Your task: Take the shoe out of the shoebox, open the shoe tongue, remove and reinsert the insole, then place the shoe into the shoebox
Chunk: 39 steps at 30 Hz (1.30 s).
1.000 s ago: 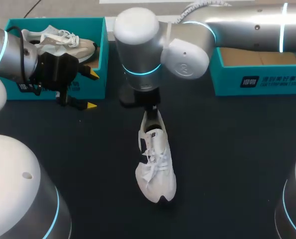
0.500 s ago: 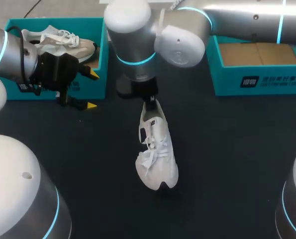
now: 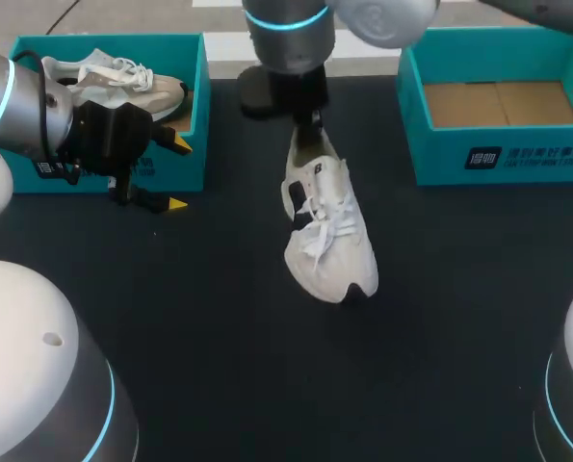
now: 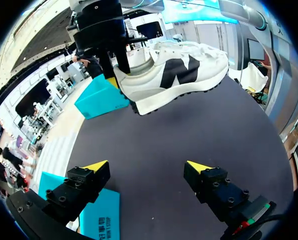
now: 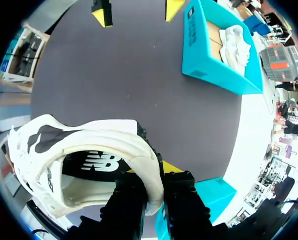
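Right claw (image 5: 154,181) astride heel of shoe (image 5: 108,142)

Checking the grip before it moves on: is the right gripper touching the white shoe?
Touching. The right wrist view shows the right gripper shut on the heel rim of the white shoe, a finger on each side.

Matt cloth shoe (image 3: 329,231) — smooth matt table (image 3: 459,337).

A dark matte surface (image 3: 219,366) bears an open teal cardboard shoebox (image 3: 197,115) far left, seemingly a matching second shoebox (image 3: 440,154) far right.
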Each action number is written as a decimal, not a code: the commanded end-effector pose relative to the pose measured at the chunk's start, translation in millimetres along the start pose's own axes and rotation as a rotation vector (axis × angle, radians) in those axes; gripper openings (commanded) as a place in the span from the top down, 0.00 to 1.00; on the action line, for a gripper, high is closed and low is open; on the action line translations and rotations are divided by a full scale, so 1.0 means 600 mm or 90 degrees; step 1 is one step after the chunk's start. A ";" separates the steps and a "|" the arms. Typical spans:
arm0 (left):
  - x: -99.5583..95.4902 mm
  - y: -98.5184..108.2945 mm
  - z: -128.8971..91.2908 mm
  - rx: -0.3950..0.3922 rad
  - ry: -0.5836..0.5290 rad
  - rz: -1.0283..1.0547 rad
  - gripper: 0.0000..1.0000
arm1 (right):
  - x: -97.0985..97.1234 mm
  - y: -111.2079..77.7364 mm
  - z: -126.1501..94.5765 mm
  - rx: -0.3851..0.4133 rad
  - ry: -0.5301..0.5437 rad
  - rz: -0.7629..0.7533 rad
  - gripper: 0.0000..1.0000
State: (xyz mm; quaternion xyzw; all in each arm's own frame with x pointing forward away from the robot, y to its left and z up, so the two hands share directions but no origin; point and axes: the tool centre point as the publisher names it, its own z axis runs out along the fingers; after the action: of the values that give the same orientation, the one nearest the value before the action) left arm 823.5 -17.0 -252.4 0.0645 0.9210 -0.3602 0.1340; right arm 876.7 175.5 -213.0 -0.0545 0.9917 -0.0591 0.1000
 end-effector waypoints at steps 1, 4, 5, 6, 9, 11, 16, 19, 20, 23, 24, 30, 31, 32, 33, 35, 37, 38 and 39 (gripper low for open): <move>0.002 -0.001 -0.001 -0.003 0.000 0.000 0.00 | -0.001 -0.027 -0.044 -0.009 -0.004 -0.002 1.00; 0.002 -0.001 -0.001 -0.003 0.000 0.000 0.00 | -0.005 -0.036 -0.054 -0.005 -0.018 0.031 1.00; 0.002 -0.001 -0.001 -0.003 0.000 0.000 0.00 | -0.006 -0.039 -0.057 -0.010 -0.032 0.046 1.00; 0.002 -0.001 -0.001 -0.003 0.000 0.000 0.00 | -0.006 -0.039 -0.057 -0.010 -0.032 0.046 1.00; 0.002 -0.001 -0.001 -0.003 0.000 0.000 0.00 | -0.006 -0.039 -0.057 -0.010 -0.032 0.046 1.00; 0.002 -0.001 -0.001 -0.003 0.000 0.000 0.00 | -0.006 -0.039 -0.057 -0.010 -0.032 0.046 1.00; 0.002 -0.001 -0.001 -0.003 0.000 0.000 0.00 | -0.006 -0.039 -0.057 -0.010 -0.032 0.046 1.00; 0.002 -0.001 -0.001 -0.003 0.000 0.000 0.00 | -0.006 -0.039 -0.057 -0.010 -0.032 0.046 1.00; 0.002 -0.001 -0.001 -0.003 0.000 0.000 0.00 | -0.006 -0.039 -0.057 -0.010 -0.032 0.046 1.00; 0.002 -0.001 -0.001 -0.003 0.000 0.000 0.00 | -0.018 -0.054 -0.046 -0.001 -0.017 0.042 1.00; 0.002 -0.001 -0.001 -0.003 0.000 0.000 0.00 | -0.024 -0.061 -0.045 0.005 -0.017 0.035 1.00; 0.002 -0.001 -0.001 -0.003 0.000 0.000 0.00 | -0.069 -0.132 -0.035 0.033 -0.035 -0.015 1.00; 0.002 -0.001 -0.001 -0.003 0.000 0.000 0.00 | -0.079 -0.149 -0.033 0.031 -0.040 -0.028 1.00; 0.002 -0.001 -0.001 -0.003 0.000 0.000 0.00 | -0.085 -0.161 -0.031 0.040 -0.035 -0.032 1.00; 0.002 -0.001 -0.001 -0.003 0.000 0.000 0.00 | -0.091 -0.172 -0.030 0.049 -0.034 -0.046 1.00; 0.002 -0.001 -0.001 -0.003 0.000 0.000 0.00 | -0.105 -0.204 -0.028 0.046 -0.037 -0.050 1.00; 0.002 -0.001 -0.001 -0.003 0.000 0.000 0.00 | -0.115 -0.231 -0.023 0.045 -0.037 -0.059 1.00; 0.002 -0.001 -0.001 -0.003 0.000 0.000 0.00 | -0.121 -0.247 -0.021 0.049 -0.033 -0.063 1.00; 0.002 -0.001 -0.001 -0.003 0.000 0.000 0.00 | -0.125 -0.256 -0.021 0.037 -0.038 -0.073 1.00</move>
State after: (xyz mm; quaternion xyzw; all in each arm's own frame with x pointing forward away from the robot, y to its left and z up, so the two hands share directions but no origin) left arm 823.5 -17.0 -252.3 0.0645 0.9210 -0.3601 0.1340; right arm 954.8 59.5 -170.9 -0.0986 0.9799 -0.1165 0.1282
